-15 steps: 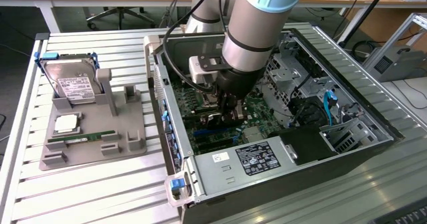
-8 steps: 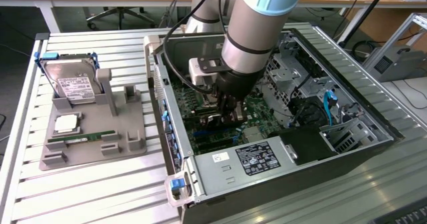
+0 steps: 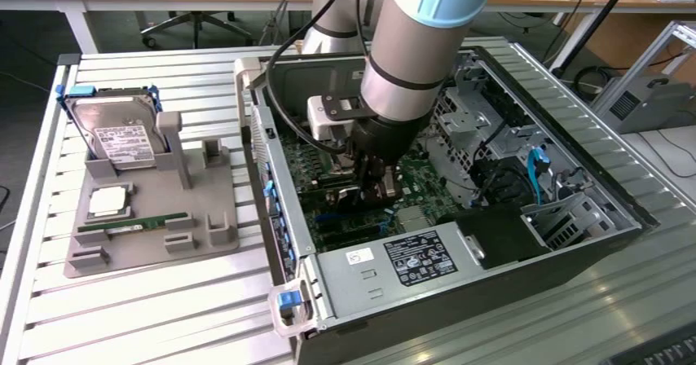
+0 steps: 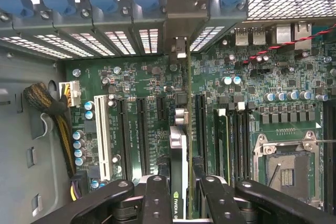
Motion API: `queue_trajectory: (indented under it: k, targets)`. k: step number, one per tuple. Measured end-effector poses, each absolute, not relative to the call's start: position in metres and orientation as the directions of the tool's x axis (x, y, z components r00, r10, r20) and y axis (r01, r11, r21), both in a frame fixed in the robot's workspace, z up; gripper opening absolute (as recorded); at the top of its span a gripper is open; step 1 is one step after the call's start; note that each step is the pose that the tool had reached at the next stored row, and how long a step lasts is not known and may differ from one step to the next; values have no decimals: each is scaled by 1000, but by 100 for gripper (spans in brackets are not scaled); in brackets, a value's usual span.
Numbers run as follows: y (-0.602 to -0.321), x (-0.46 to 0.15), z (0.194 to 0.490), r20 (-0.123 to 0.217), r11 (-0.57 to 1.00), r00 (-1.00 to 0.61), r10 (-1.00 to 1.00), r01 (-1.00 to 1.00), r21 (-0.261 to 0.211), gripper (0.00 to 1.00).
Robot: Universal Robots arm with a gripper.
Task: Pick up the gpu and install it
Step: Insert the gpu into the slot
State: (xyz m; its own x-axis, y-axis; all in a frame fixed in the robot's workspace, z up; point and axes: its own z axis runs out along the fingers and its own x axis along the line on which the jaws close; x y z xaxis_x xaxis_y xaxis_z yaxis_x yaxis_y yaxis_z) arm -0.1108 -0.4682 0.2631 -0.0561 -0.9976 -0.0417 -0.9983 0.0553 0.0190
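My gripper (image 3: 373,187) reaches down into the open computer case (image 3: 609,194), over the green motherboard (image 3: 326,218). It is shut on the gpu (image 4: 178,148), which the wrist view shows edge-on between the two black fingers (image 4: 157,198). The thin card stands upright over the motherboard (image 4: 142,77), in line with a long black expansion slot (image 4: 200,124). Its silver bracket (image 4: 181,51) points at the row of rear slot openings (image 4: 149,40). Whether the card's edge sits in a slot, I cannot tell.
A grey fixture tray (image 3: 152,251) lies at the exterior view's left, carrying a hard drive (image 3: 120,133), a processor chip (image 3: 109,202) and a memory stick (image 3: 133,222). In the case are the power supply (image 3: 408,259), drive cages (image 3: 478,112) and the CPU socket (image 4: 286,169).
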Motion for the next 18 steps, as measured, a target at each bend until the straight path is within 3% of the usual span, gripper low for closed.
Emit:
queue_trajectory:
  k: [18]
  targets:
    - [-467,-111,263,-41,46,-47,-998,-999,19,27]
